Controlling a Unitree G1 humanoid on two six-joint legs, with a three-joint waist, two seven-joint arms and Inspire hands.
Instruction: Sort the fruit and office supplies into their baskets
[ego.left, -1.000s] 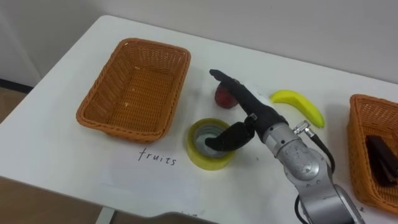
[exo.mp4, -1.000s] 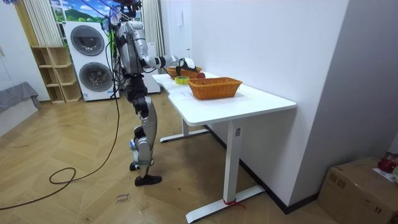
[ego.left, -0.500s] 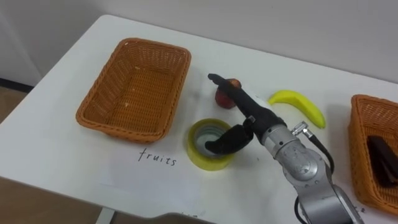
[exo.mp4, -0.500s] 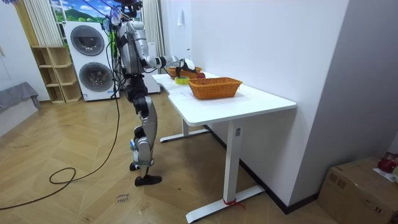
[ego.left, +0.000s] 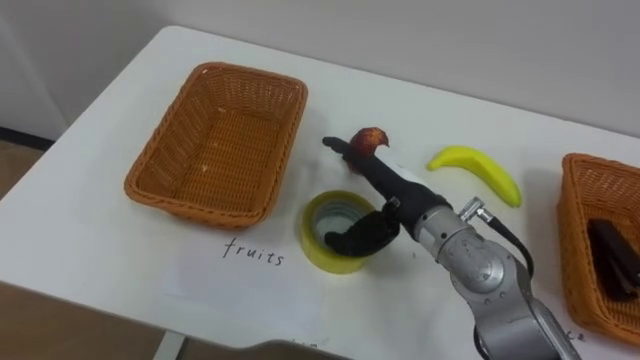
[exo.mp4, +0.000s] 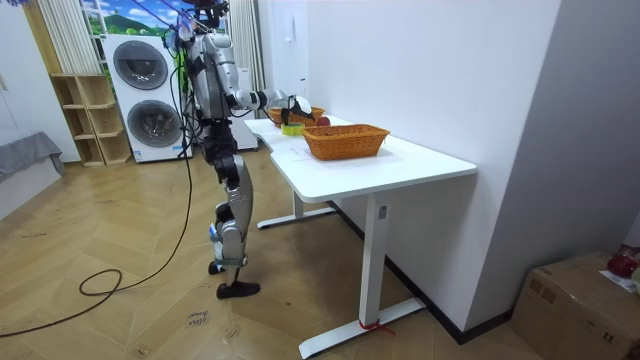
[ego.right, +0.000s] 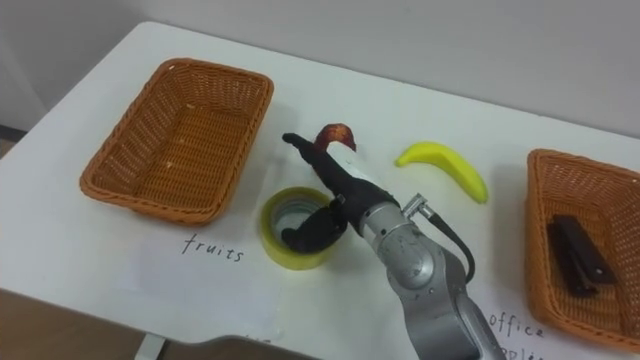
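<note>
Nearest on the white surface (ego.left: 110, 265) lies the yellow tape roll (ego.left: 314, 235). The right hand (ego.left: 392, 190) is above it, unclenched and empty (thumb hanging over the roll), with straight fingers alongside the small red apple (ego.left: 371, 137) just beyond. Picking up the tape roll seems in hand: next, close round it, then carry it right to the office supplies basket.

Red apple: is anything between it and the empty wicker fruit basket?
Only the right robot hand, whose fingertip pokes past the red apple toward the woven wicker basket; otherwise bare white table. The yellow tape roll sits nearer the robot, off that line.
</note>
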